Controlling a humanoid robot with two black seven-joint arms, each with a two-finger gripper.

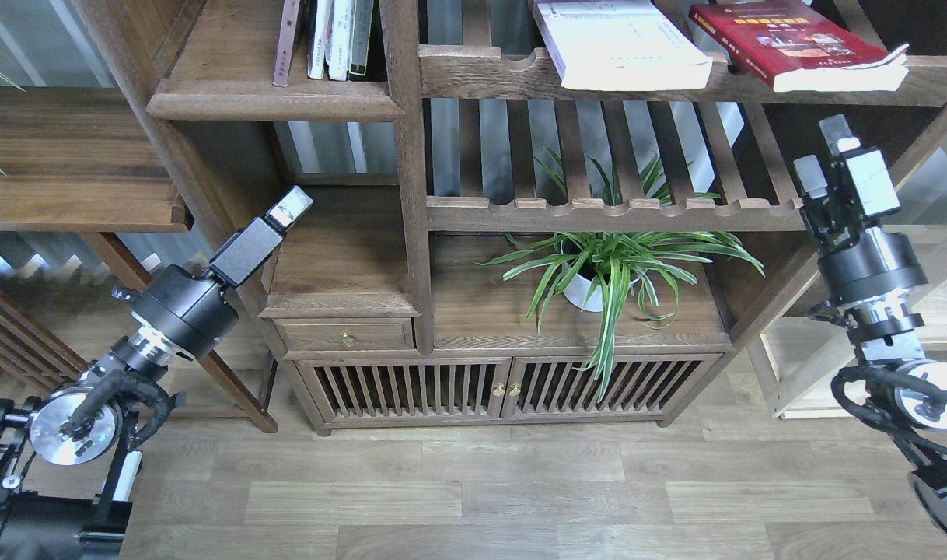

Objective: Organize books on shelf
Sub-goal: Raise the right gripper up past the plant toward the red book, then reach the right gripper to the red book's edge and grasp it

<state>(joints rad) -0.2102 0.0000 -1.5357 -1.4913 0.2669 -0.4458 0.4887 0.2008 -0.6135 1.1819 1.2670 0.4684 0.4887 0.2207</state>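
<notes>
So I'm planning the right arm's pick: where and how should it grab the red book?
Grip the red book at its near, page-edge end, which overhangs the slatted rack's front rail. Likely best: right gripper rises from below in front, one finger over the cover, one under.

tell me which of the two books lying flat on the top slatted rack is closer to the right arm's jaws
The red book, at the rack's right end. It lies almost straight above the right gripper, while the white book sits further left, toward the rack's middle.

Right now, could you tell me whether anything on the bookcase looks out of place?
Yes: the white book and red book lie flat on the slatted rack, overhanging its front rail, while other books stand upright.
</notes>
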